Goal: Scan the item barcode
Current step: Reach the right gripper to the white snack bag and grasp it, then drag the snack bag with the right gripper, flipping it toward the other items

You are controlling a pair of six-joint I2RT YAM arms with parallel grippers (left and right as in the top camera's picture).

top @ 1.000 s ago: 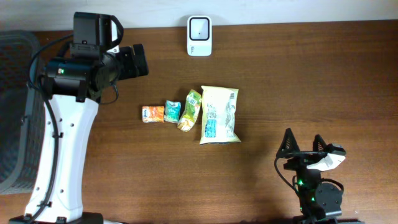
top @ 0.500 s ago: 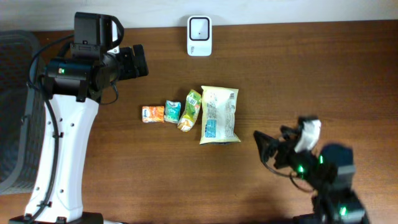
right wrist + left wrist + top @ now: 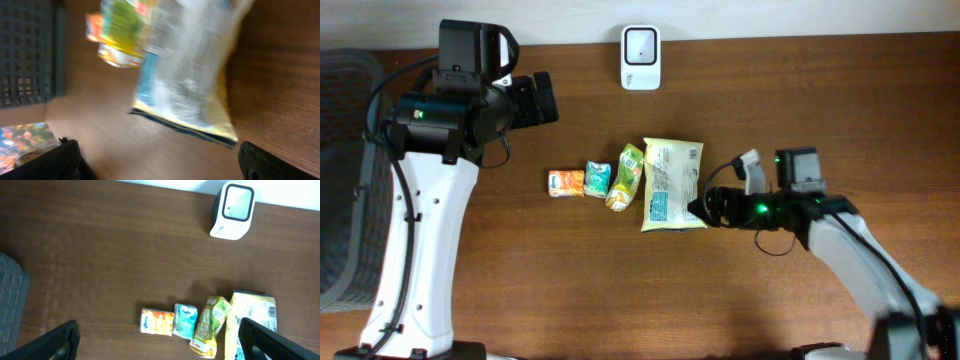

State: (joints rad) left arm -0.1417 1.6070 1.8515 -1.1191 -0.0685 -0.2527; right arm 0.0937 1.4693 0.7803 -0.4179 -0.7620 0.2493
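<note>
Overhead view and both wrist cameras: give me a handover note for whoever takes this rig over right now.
Left gripper: open, empty, above the table left of the scanner.
Right gripper: open, empty, at the right edge of the chip bag.
Items: orange packet, teal packet, green pouch and chip bag lie in a row mid-table; scanner at the far edge.
Done: nothing gripped; no item near the scanner.
Left: grasp an item, likely the chip bag, and show its barcode to the scanner.
</note>
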